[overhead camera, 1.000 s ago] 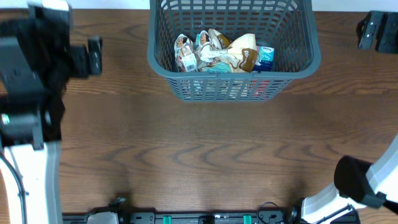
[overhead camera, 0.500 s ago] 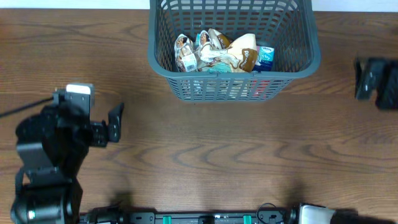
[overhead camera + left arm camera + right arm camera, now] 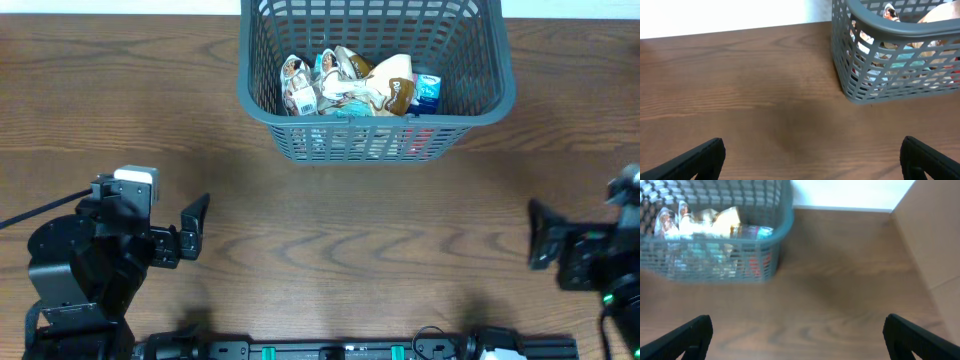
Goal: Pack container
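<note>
One container [image 3: 375, 112], several snack packets [image 3: 350, 85]

The basket [image 3: 375, 112] stands on the surface [image 3: 330, 240], ahead-right of the left tool [image 3: 812, 157] and ahead-left of the right tool [image 3: 800, 335]; packets [image 3: 350, 85] lie inside it.

No legible print, even on the snack packets [image 3: 345, 85]

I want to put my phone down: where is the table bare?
The widest bare wood is the table in front of the container, between the open left gripper and right gripper. Wood also lies bare on either side of the container. Inside, snack packets crowd the near wall.
</note>
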`<state>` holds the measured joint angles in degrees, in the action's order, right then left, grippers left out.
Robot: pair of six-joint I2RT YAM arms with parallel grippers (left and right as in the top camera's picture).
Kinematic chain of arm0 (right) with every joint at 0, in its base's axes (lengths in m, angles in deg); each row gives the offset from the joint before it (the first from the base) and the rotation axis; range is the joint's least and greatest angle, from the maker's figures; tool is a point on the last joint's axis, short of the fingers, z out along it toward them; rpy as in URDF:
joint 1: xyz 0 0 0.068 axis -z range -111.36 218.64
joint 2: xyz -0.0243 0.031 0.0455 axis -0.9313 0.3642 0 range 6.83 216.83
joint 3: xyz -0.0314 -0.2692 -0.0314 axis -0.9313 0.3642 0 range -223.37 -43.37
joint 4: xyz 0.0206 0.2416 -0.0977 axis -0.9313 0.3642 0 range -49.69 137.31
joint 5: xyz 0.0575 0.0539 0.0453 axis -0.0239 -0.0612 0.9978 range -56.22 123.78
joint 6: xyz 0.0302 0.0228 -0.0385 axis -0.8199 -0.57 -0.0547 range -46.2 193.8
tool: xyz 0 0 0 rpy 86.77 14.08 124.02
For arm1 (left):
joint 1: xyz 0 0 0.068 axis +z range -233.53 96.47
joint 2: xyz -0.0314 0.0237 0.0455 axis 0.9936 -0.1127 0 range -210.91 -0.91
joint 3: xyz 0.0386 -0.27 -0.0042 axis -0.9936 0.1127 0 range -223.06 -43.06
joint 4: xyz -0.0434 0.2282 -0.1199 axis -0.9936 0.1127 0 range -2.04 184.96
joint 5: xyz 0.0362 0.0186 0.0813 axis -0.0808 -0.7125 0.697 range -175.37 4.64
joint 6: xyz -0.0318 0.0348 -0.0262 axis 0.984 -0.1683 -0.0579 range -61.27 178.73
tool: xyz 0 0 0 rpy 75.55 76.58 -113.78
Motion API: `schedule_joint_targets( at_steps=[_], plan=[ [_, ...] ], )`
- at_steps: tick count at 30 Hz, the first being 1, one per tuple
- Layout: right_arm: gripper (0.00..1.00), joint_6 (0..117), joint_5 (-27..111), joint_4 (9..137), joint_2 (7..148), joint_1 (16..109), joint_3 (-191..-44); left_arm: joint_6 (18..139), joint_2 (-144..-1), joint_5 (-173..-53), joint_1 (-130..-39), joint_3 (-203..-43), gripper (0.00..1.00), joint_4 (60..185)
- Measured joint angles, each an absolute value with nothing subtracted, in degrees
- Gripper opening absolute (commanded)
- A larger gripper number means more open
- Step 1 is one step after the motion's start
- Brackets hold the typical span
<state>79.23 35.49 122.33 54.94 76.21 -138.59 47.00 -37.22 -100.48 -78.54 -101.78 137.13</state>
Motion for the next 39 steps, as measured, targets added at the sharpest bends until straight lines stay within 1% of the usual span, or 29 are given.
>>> schedule_joint_targets(
  at_steps=[2, 6, 11, 13, 14, 21, 39],
  plan=[
    [0.99, 79.78, 37.22, 119.07, 49.44, 76.21, -128.82, 47.00, -36.87, -100.46, -78.54, -101.73, 0.99, 137.17],
    [0.99, 81.61, 40.67, 115.51, 44.06, 76.21, -116.93, 47.42, -35.52, -100.13, -78.54, -101.71, 0.99, 139.23],
    [0.99, 83.95, 44.54, 112.41, 43.60, 76.21, -106.96, 48.25, -31.87, -97.75, -78.54, -101.67, 0.99, 141.30],
    [0.99, 84.50, 46.29, 109.89, 43.58, 76.21, -103.20, 48.32, -30.32, -96.70, -78.54, -101.56, 0.98, 141.59],
    [0.99, 84.69, 47.21, 108.19, 43.62, 76.21, -101.58, 48.32, -29.59, -96.26, -78.54, -101.34, 0.99, 141.56],
    [0.99, 84.96, 48.45, 105.11, 43.82, 76.21, -99.29, 48.45, -28.52, -94.99, -78.54, -97.82, 0.99, 141.61],
    [0.99, 85.07, 47.01, 106.46, 43.82, 76.21, -99.29, 48.45, -28.52, -94.32, -78.54, -97.73, 0.99, 141.56]
  ],
)
